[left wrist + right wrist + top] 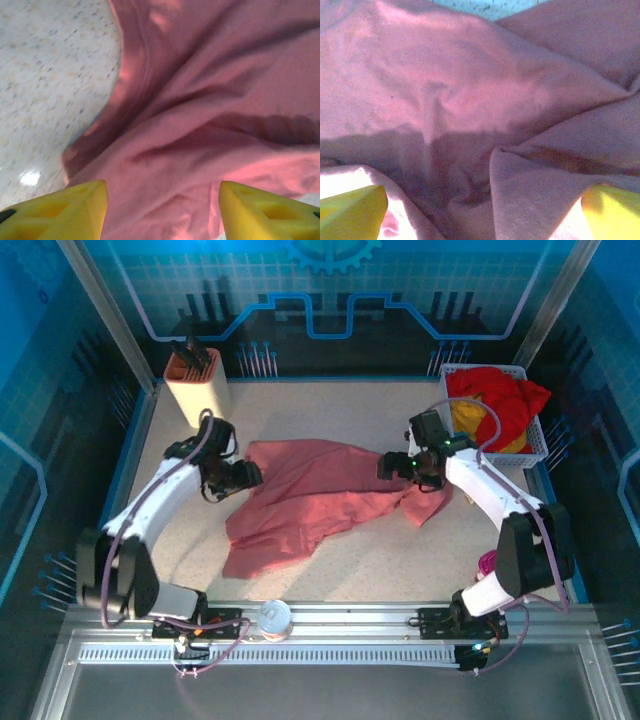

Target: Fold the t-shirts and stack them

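**Limp pink shirt, both claws released**

The large dusty salmon-pink cloth t-shirt lies crumpled mid-table between the arms. The left claw hangs spread over its left edge and the right claw over its right end. Neither pinches cloth. It looks light, floppy and quick to bunch, so it is probably best pinched at hem corners or shoulder seams.

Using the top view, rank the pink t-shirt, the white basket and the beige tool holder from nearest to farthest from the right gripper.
Measured from the right gripper:
1. pink t-shirt: right at the gripper, spread across the table centre.
2. white basket: back right corner.
3. beige tool holder: back left corner, plainly farthest.
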